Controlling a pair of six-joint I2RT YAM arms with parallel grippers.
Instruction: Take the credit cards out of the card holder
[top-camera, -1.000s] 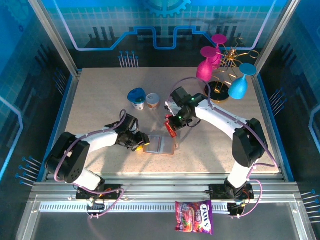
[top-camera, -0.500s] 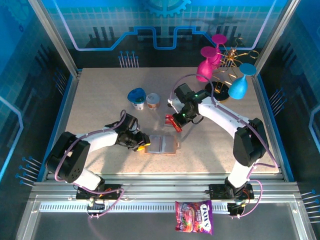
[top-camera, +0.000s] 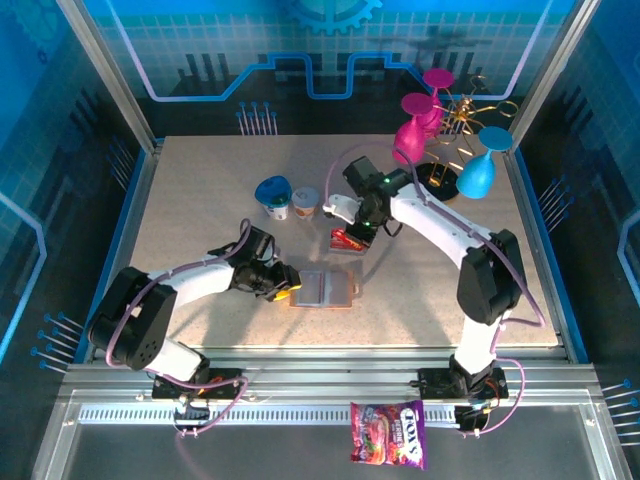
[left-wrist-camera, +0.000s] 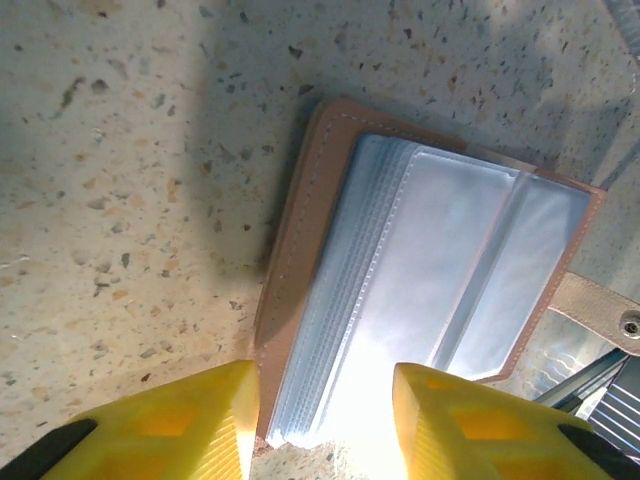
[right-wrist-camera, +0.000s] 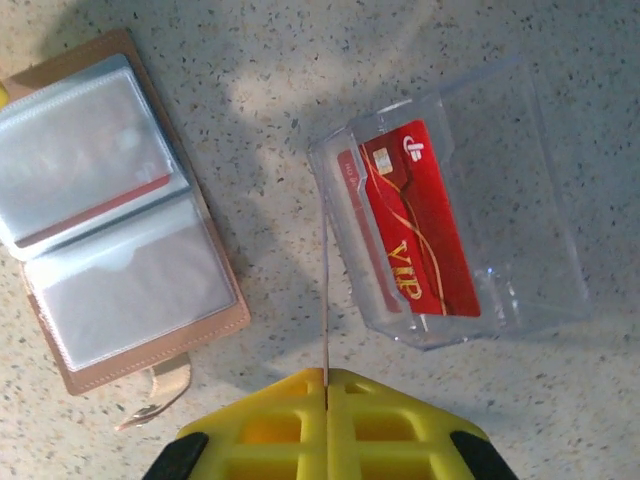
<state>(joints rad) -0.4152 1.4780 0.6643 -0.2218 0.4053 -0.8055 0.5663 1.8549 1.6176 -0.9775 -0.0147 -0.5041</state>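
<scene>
The card holder (top-camera: 325, 289) lies open on the table, brown leather with clear sleeves (right-wrist-camera: 110, 220) (left-wrist-camera: 430, 260). A red strip of a card (right-wrist-camera: 105, 205) shows inside one sleeve. My left gripper (top-camera: 284, 286) (left-wrist-camera: 325, 420) is open, its yellow fingers (left-wrist-camera: 190, 420) astride the holder's left end. Beyond the holder, my right gripper (top-camera: 352, 232) (right-wrist-camera: 326, 378) is shut on a thin credit card (right-wrist-camera: 325, 290), seen edge-on. It hangs beside a clear plastic stand (right-wrist-camera: 520, 230), in which a red VIP credit card (right-wrist-camera: 420, 230) lies.
Two small cups (top-camera: 272, 196) (top-camera: 306, 202) stand behind the holder. At the back right, pink and blue glasses hang on a gold rack (top-camera: 445, 130). A candy bag (top-camera: 388, 435) lies on the rail in front of the table.
My right gripper has carried the card a little toward the back, beside the clear stand. The left gripper has stayed at the holder's left end.
</scene>
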